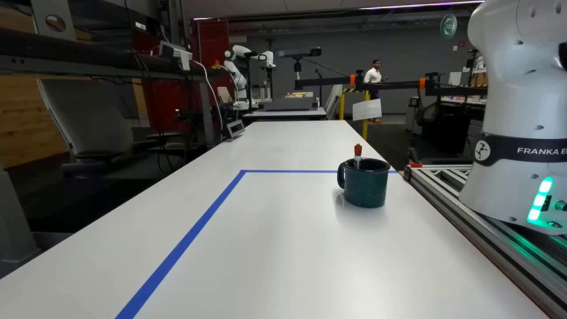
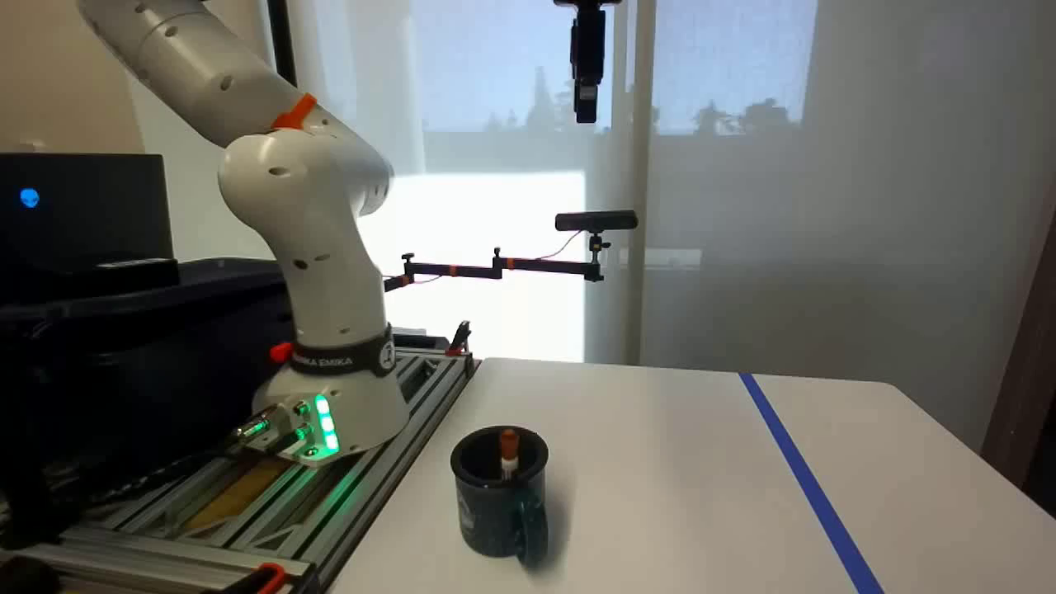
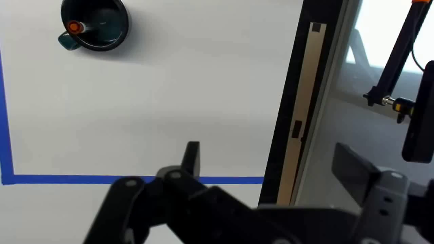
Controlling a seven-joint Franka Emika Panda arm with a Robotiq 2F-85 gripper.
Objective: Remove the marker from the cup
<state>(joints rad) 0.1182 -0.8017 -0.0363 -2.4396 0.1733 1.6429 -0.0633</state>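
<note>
One flat black laptop (image 2: 91,210) with a glowing blue emblem marks the left side of an exterior view, above your large black plastic tub (image 2: 165,363). Next rightward: your white, rounded robot arm (image 2: 305,206), green indicator lights (image 2: 327,422) on at its base, standing over a silver metal frame (image 2: 371,487). Then, on the smooth white bench (image 2: 660,478), a squat, round, glossy dark teal-green mug (image 2: 491,524) with a side handle, upright. Your thin, short marker (image 2: 510,450), red-orange cap over a white section, is inside that mug, cap up in both exterior views; its lower end is hidden from you there. Slightly further right, high above bench level: your black, two-jawed end effector (image 2: 586,107), pointing down, seen edge-on, well apart from the mug. Beneath it in the same view, a black bar-shaped camera (image 2: 596,220) on a thin black jointed boom (image 2: 540,265). Rightmost on the bench, a straight strip of blue tape (image 2: 814,490).

Wrist view, same order. At left you have the tape, turning a corner. Mug at upper left; the marker leans to the handle side, its cap over or against the rim (contact: cannot tell). Lower and to the right, your end effector's jaws stand wide apart, with mug and marker both outside the gap.
</note>
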